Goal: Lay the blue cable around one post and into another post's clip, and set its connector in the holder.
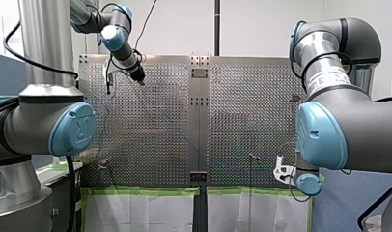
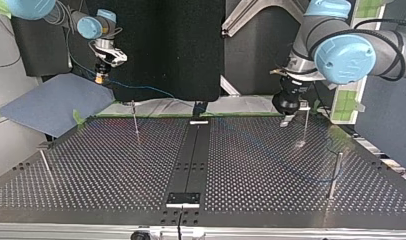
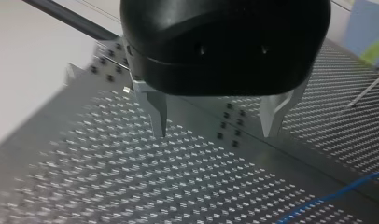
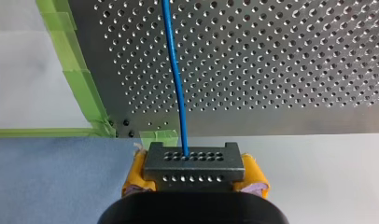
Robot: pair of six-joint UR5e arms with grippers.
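In the right wrist view my right gripper (image 4: 194, 181) is shut, its yellow pads (image 4: 137, 179) clamping the dark perforated connector (image 4: 193, 161). The blue cable (image 4: 176, 79) runs straight ahead from the connector over the board's edge. The top view shows this gripper (image 2: 100, 77) raised off the board at the far left, the cable (image 2: 146, 90) trailing from it toward the board. My left gripper (image 3: 218, 135) is open, with nothing between its metal fingers (image 3: 157, 114), just above the perforated plate. It hangs beside a thin post (image 2: 306, 127) at the top view's far right (image 2: 290, 119).
More thin posts (image 2: 135, 120) (image 2: 336, 175) (image 2: 45, 162) stand on the perforated board (image 2: 106, 165). A central rail carries small brackets (image 2: 182, 199) (image 2: 199, 121). Green tape (image 4: 80, 84) edges the board. A blue-grey sheet (image 2: 51, 102) lies beyond its corner.
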